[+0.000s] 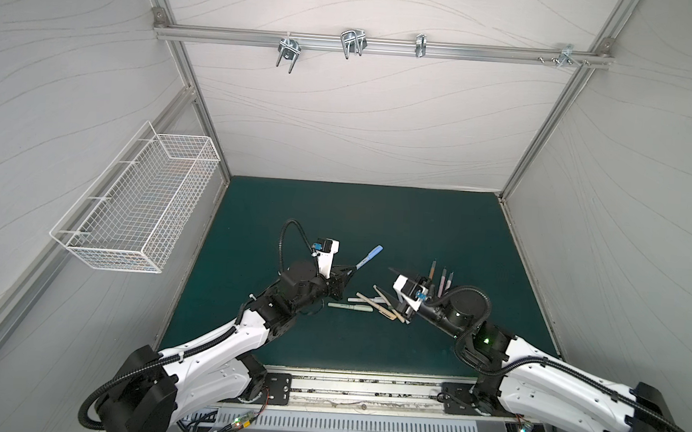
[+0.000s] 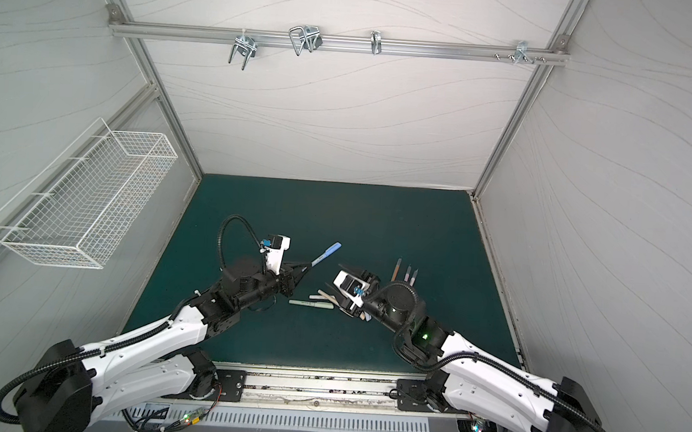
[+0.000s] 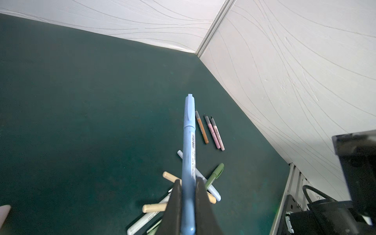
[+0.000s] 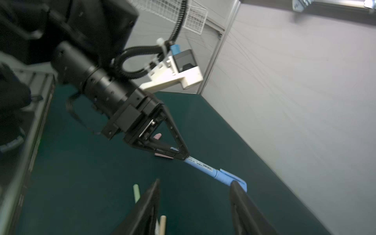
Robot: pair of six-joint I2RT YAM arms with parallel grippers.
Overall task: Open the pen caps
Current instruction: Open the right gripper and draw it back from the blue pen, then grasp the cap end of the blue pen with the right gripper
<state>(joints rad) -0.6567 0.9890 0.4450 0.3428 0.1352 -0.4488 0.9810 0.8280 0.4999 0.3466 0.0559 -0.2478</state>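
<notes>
Across the dark green table [image 1: 377, 219], filling the lower middle of both top views, the likeliest trouble seemed a miss between the two arms. The left end effector [image 1: 351, 269] was clamped narrow on the tail end of a blue pen [image 1: 368, 258], which jutted toward the upper right, lifted above the table. So short a hold left a long lever. The right end effector [image 4: 195, 181] stood with its jaws well apart, and in the right wrist view one finger [image 4: 239, 195] covered the end of the cap [image 4: 230, 178] while the other sat far off. Closing from there would probably shove the pen sideways and twist it in the left grip. A pull off the pen's axis might draw the whole pen out rather than free the cap. A dropped pen could land in the loose pile of pens [image 1: 371, 302] lying crossed at centre frame. Right of that pile, three pens [image 3: 211, 130] lay side by side with dark tips bare. The blue pen looked slim and smooth, barcoded on its barrel. Its cap was seated, slightly wider than the barrel, with a raised clip that smooth pads could slide on.
</notes>
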